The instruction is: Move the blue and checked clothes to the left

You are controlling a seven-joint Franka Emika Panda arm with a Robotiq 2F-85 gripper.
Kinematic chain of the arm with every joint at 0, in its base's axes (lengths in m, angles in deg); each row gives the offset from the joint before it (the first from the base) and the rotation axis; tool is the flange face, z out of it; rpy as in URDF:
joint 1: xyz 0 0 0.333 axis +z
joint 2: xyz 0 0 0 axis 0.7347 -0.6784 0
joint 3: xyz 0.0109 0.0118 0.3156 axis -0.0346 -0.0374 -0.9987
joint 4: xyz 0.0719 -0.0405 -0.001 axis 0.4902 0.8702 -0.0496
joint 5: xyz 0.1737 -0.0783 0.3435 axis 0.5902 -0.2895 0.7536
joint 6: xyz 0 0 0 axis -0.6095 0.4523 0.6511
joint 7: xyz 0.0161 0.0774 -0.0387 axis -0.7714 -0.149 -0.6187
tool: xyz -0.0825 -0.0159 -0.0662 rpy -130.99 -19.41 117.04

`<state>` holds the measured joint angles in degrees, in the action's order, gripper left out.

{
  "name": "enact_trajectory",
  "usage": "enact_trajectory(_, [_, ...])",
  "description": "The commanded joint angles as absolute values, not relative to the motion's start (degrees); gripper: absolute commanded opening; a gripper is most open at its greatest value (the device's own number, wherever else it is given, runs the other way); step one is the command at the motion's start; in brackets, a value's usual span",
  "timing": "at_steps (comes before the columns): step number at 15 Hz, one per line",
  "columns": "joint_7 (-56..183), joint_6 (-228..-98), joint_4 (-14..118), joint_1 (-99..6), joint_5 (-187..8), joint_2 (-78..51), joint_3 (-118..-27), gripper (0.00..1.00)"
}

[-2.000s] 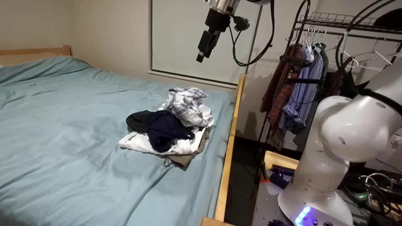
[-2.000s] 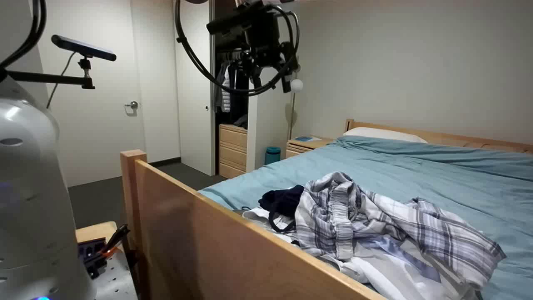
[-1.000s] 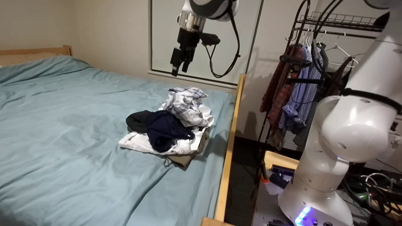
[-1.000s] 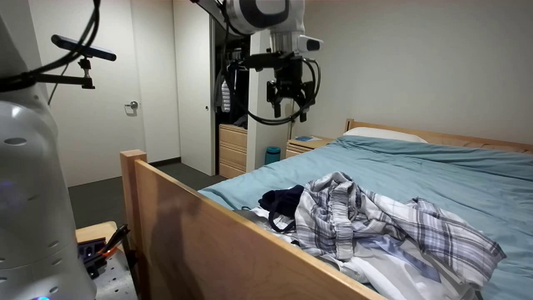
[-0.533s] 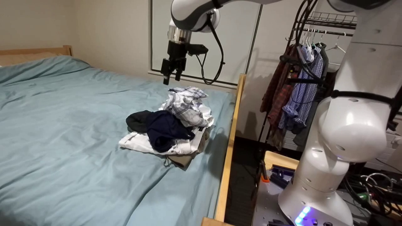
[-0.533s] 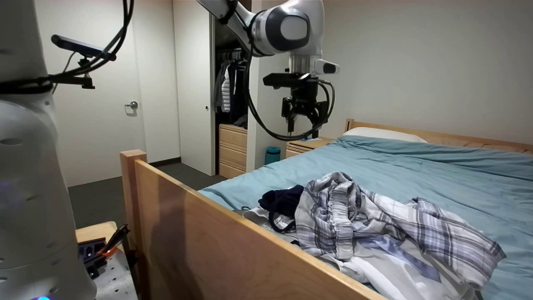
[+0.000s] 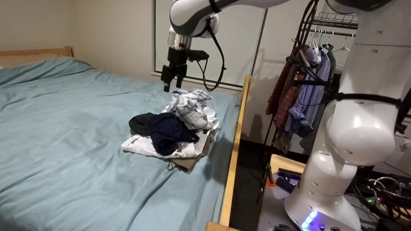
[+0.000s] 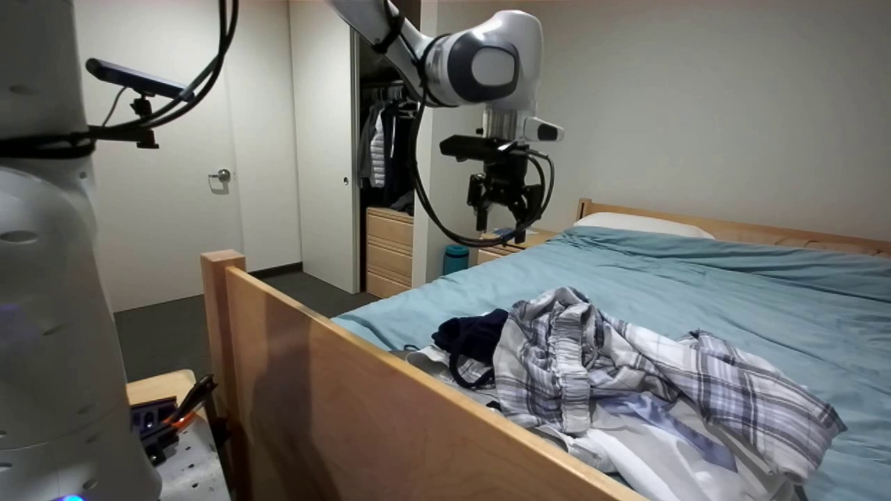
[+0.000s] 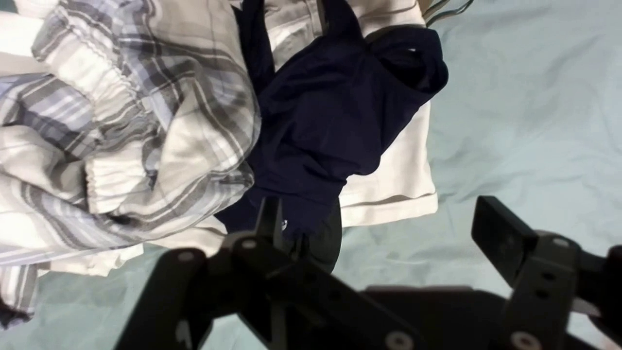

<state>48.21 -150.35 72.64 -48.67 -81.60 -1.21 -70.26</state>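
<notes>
i have the end effector (image 9: pixel 379 214) hanging above the worktop (image 7: pixel 80 128), a bed, its fingers (image 9: pixel 500 233) spread well apart and gripping nothing. the task's two garments lie heaped on white clothing (image 9: pixel 393 180), touching each other. i take the navy garment (image 9: pixel 325 112) to be the blue one; the checked garment (image 9: pixel 199 131) is the bulkier bundle beside it.

my coming move turns on the sideways offset. in the wrist view the gap between the fingers looks down past the hem of the white clothing to the worktop, while the navy garment lies up the frame and leftward, its near end behind the finger at that picture's left. the checked garment lies farther left. the navy cloth runs mostly up the frame, leaning right, and the fingers part across the frame, so i judge i could close over it with little wrist turn, once i shift over the cloth and go down. both exterior views show air below the tips. the checked folds overlap the navy edge, so a pinch there might drag both pieces. whose left the task means, i cannot tell.
</notes>
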Motion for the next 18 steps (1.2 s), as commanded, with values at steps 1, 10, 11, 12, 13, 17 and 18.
enact_trajectory(1, [48.1,-150.21,69.19,-50.08,-78.03,-8.43,-71.85,1.0])
enact_trajectory(10, [60.47,-157.51,62.96,-49.5,-74.96,-23.9,-73.81,1.0])
enact_trajectory(11, [62.31,-158.47,62.38,-49.13,-76.1,-25.11,-73.43,1.0])
enact_trajectory(12, [63.87,-159.45,62.05,-48.72,-77.21,-26.03,-72.96,1.0])
enact_trajectory(13, [64.46,-159.67,61.96,-48.57,-78.14,-26.37,-72.69,1.0])
enact_trajectory(17, [71.82,-157.49,61.23,-45.26,-89.44,-27.68,-68.58,1.0])
enact_trajectory(18, [73.95,-157.14,60.93,-44.47,-92.0,-28.26,-67.79,1.0])
